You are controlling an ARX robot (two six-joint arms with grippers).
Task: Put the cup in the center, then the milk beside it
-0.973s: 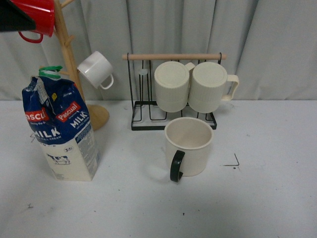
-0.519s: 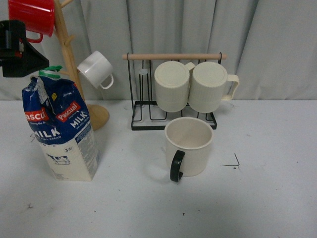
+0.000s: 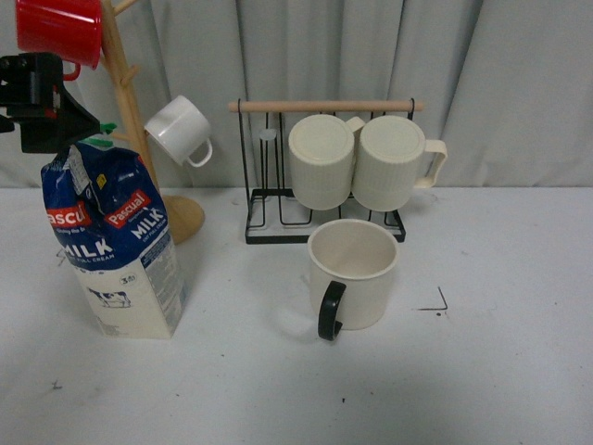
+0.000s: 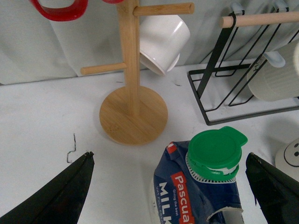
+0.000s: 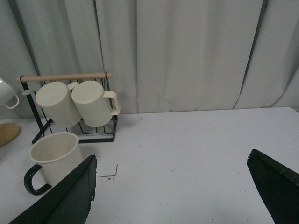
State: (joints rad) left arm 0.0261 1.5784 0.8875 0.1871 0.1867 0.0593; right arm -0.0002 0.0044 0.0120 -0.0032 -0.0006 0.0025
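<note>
Left gripper point(image 4: 169, 157) hovers above the Pascual milk carton point(image 3: 116, 246), jaws spread wide, holding nothing. The carton stands at 9 o'clock of the black-handled cream cup point(image 3: 352, 273), well apart. Right gripper point(image 5: 170, 158) gapes wide, empty.

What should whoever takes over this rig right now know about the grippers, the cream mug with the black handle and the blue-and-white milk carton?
Left gripper: open, above the green cap of the tall blue-and-white Pascual milk carton, one finger on each side, not gripping.
Right gripper: open, empty, above bare white tabletop.
Large cream cup with black loop handle: upright in the centre patch, just left of its black corner mark. This step looks done.
Left to do: grasp the carton, which stands by the wooden mug tree, and set it beside the cup.
</note>
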